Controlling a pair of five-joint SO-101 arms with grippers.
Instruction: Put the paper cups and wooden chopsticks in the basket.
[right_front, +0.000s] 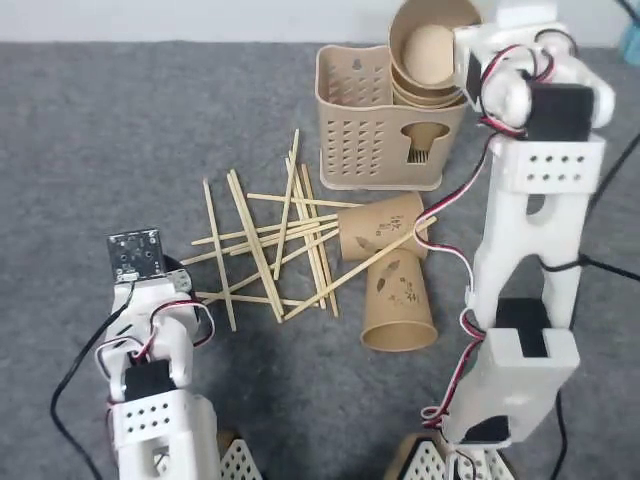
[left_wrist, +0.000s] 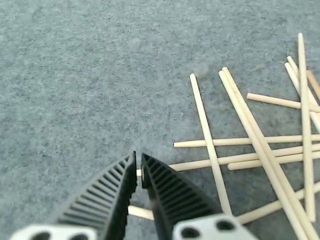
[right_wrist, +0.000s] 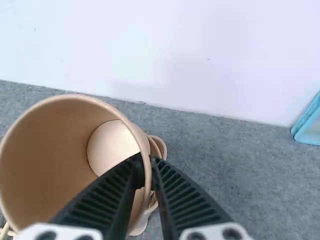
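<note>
A grey carpeted table (right_front: 120, 130) runs back to a white wall (right_wrist: 200, 45). A beige slotted plastic basket (right_front: 370, 140) stands at the far middle. A stack of tan paper cups (right_front: 425, 95) leans out of its right end. The right gripper (right_wrist: 146, 162) is clamped on the rim of the top cup (right_wrist: 55, 150), one finger inside and one outside. In front of the basket, two printed tan paper cups lie on their sides, touching: one (right_front: 385, 232) nearer the basket, one (right_front: 398, 300) nearer the arms. Pale wooden chopsticks (right_front: 270, 245) lie scattered and crossed to their left, one resting across both cups. The left gripper (left_wrist: 138, 162) sits at the pile's near-left edge. Its fingers are drawn almost together above a chopstick end; I cannot tell whether it is pinched.
</note>
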